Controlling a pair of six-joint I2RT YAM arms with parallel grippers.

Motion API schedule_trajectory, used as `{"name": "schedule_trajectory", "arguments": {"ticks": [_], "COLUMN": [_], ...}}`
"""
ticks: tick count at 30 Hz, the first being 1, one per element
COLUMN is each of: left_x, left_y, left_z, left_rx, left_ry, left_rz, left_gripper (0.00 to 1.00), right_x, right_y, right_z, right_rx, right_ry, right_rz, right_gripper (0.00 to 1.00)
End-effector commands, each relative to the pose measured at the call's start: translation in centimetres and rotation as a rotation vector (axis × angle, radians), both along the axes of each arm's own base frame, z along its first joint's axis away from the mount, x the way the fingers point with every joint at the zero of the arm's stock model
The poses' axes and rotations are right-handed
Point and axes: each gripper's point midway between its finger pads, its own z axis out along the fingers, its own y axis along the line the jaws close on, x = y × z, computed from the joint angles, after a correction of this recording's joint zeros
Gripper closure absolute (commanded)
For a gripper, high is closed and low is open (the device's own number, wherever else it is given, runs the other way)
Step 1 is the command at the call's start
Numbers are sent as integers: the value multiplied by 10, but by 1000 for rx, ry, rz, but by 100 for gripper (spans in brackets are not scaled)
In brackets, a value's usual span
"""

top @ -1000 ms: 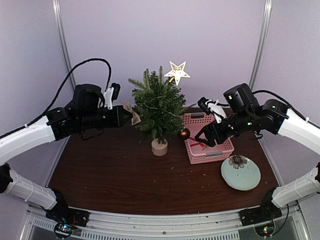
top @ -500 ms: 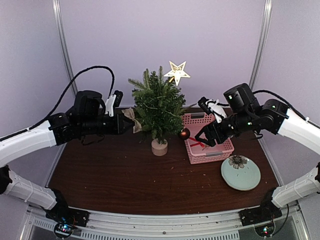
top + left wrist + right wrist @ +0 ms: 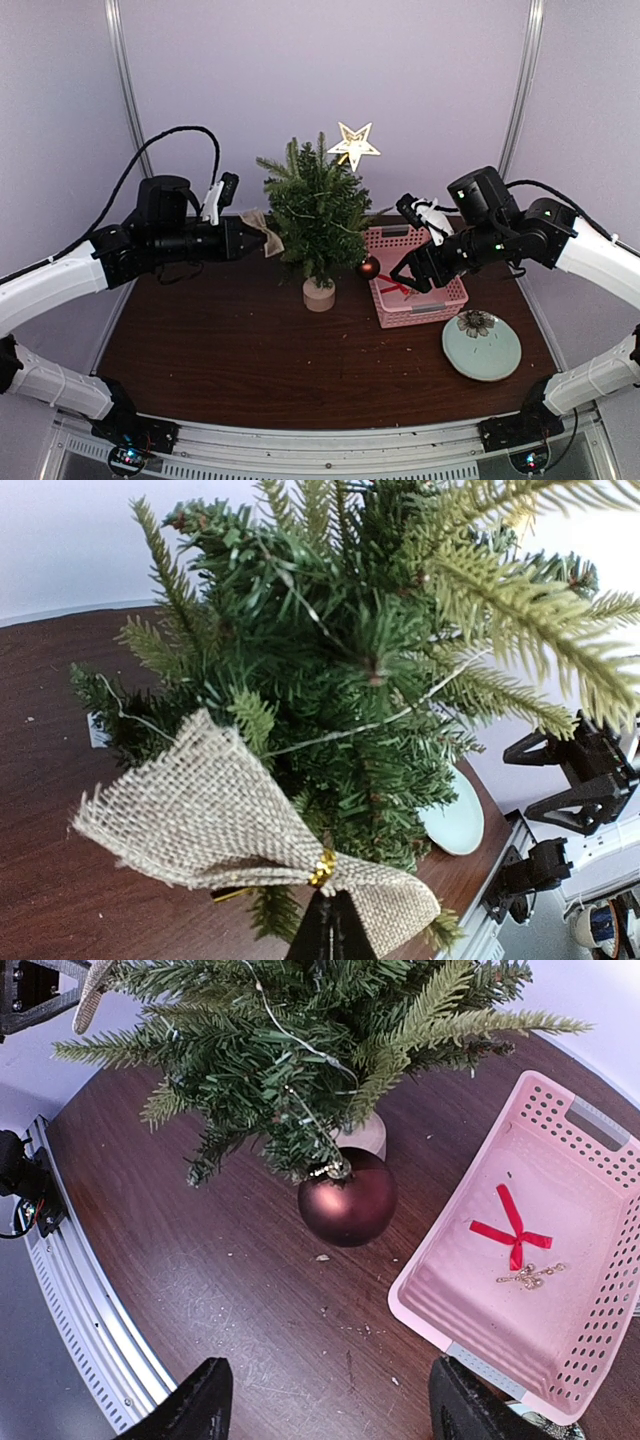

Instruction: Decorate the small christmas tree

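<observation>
Left pincer (image 3: 328,920), clamped on the burlap bow (image 3: 215,815) at its gold knot, has eased back a touch from the small christmas tree (image 3: 318,215) standing mid-bench (image 3: 220,350). Bow's not hung yet, I'd say. Right pincer (image 3: 335,1400) hovers wide, unchanged.

small christmas tree (image 3: 300,1050) cropped at top, gold trinket (image 3: 530,1277) indistinct

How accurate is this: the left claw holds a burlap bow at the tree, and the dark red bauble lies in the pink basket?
Not quite. The dark red bauble hangs from a low branch of the small christmas tree, outside the pink basket, as the right wrist view shows. The left claw does hold the burlap bow at the tree.
</observation>
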Motion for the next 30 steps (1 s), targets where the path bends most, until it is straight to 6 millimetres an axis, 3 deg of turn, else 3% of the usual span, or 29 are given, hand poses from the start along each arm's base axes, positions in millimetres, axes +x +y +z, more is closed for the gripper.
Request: {"name": "schedule_trajectory", "arguments": {"ticks": [1,8,17,30], "left_x": [-5,-9,5,23], "left_y": [-5,-2,2,-18], "left_z": [11,9,-9,25], "left_rx": [-36,-19,96,71], "left_ry": [-43,-44,1,-39], "left_rz": [-60,-85,-42,-66], "left_gripper": [100,100,100,100], "right_x": [3,3,5,7], "right_y": [-1,0,1,1], "right_z": [6,6,7,6], "right_rx": [12,13,14,11], "right_ry": [-13,-12,-14,-13], "right_rz": [-7,-7,-10,-12], "right_gripper": [30,30,30,30]}}
